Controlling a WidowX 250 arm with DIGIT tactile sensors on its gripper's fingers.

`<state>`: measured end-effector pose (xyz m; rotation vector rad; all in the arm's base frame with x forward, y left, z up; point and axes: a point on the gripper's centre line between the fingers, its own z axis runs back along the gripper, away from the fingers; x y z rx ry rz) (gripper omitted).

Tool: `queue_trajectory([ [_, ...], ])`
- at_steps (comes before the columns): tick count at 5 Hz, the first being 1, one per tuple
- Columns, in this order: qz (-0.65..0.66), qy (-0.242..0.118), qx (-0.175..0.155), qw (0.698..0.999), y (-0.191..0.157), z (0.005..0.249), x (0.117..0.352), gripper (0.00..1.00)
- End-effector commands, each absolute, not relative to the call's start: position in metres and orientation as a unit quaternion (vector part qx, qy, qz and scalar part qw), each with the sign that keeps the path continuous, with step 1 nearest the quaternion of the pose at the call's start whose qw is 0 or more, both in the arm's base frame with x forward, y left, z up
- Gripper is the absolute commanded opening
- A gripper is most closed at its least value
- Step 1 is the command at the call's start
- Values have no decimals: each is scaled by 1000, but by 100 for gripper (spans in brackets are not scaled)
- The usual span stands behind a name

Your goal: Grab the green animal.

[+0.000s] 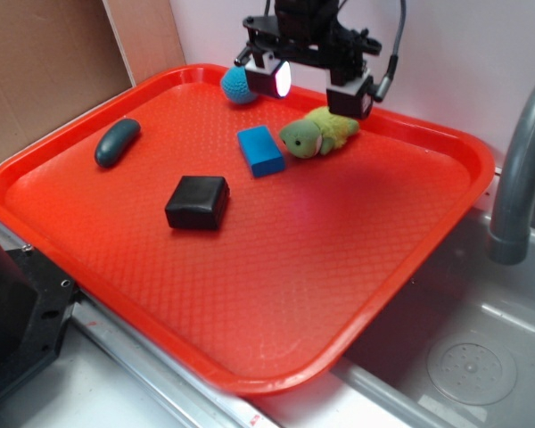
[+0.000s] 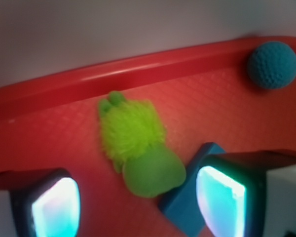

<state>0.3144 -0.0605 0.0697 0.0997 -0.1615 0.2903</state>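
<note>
Hand: the hand (image 1: 317, 87) hangs above the green animal, fingers spread wide, gripping nothing.
Green animal: the green animal (image 1: 318, 133) lies on the red tray (image 1: 339, 267) near its far rim, just beside the blue block (image 1: 260, 150).

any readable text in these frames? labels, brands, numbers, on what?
None readable in either view.
The red tray, green animal, blue block, black block, teal oval and blue crocheted ball carry no visible print.
The gripper shows only glowing pads, no markings.
The cardboard at the upper left looks blank.
</note>
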Motion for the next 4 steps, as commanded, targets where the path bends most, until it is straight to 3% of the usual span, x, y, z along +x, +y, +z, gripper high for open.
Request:
queue_trajectory([
  [1,148,-80,44,985,-55,52,334,100],
  [2,139,-68,23,988,-49,40,341,87],
  [3,139,-66,21,988,-48,40,341,0],
  [4,134,-64,12,989,-48,43,337,0],
])
